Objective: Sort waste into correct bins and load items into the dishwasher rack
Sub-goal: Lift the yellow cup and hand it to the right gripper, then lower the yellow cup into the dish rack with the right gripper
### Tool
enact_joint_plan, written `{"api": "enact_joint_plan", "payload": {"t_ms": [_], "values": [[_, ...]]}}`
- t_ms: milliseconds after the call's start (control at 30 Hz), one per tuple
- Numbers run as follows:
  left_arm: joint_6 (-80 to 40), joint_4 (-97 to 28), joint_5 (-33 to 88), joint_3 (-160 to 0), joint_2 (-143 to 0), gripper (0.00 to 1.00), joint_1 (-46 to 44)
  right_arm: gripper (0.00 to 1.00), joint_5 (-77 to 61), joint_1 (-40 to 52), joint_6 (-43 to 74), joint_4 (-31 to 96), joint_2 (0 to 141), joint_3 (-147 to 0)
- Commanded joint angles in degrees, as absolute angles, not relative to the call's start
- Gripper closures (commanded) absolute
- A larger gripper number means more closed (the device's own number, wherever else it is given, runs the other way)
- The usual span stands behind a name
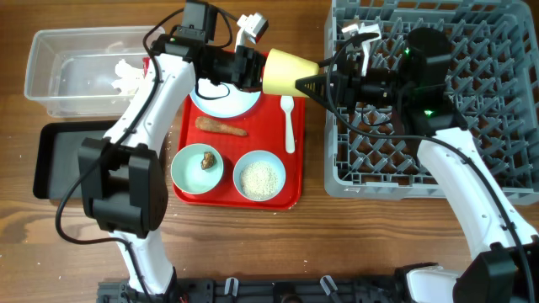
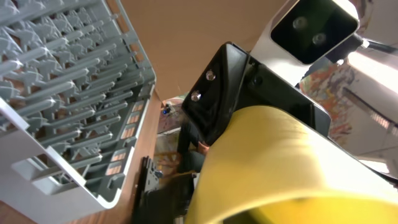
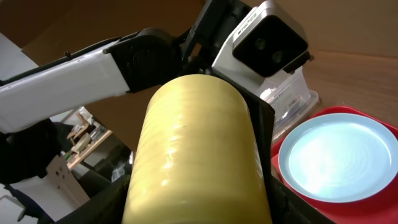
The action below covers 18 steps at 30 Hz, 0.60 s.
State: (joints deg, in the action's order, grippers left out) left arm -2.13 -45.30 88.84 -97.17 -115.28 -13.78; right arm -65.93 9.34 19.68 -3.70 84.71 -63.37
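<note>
Where the dishwasher rack stands: the grey pegged crate (image 1: 354,181) is on the robot's right side of the table, with the right arm reaching across it. Its pegs and side wall fill the left of the left wrist view (image 2: 68,93).
Red serving tray: (image 1: 268,133) sits just left of the rack and carries the plate, bowls, spoon and food stick.
Clear tub: (image 1: 50,59) is at the far left, with crumpled white tissue (image 1: 130,74) at its right end.
Black tray: (image 1: 59,160) lies on the near side of the tub, partly under the left arm.
Pale blue plate: (image 1: 223,103) is at the far end of the red tray, partly beneath the left gripper.
Right gripper: (image 1: 307,84) has its fingers flanking the cup's narrower end and pressed to its wall, gripping it. One black finger (image 2: 224,93) lies along the cup.
Left gripper: (image 1: 253,67) is at the cup's wide end. The cup hides the fingertips, so I cannot tell whether they pinch it or stand apart.
Yellow cup: (image 1: 286,73) is in the air on its side between the two grippers, above the tray's far right corner.
Left bowl: (image 1: 178,172) is at the near end of the tray and holds a brown food lump (image 1: 207,160).
Right bowl: (image 1: 240,168) sits beside it and holds white rice (image 1: 259,178).
White spoon: (image 1: 289,122) lies along the tray's right edge.
Food stick: (image 1: 221,127) is orange-brown and lies between the plate and the bowls.
</note>
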Motion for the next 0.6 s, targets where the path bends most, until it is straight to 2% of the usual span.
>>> {"api": "enact_joint_plan", "payload": {"t_ms": [0,267,333,433,567], "values": [[-1.91,-45.17,88.90,-98.06,-114.02,0.62,-14.02,0.68,-67.07,7.92,19.64,-3.79,85.27,-64.16],[-1.91,-45.15,88.90,-98.06,-114.02,0.53,-11.22,0.69,-70.98,-3.64,18.48,2.85,85.27,-64.16],[-1.89,-44.77,88.77,-98.06,-114.02,0.49,-9.80,0.69,-66.04,-5.91,16.16,9.17,84.82,-64.18],[-1.91,-44.31,84.33,-98.06,-114.02,0.49,-8.29,0.69,-57.93,-6.74,13.26,17.21,82.70,-64.42],[-3.11,-44.80,69.93,-98.06,-114.02,0.50,-6.92,0.70,-43.00,-6.28,9.98,32.75,77.23,-68.01]]}}
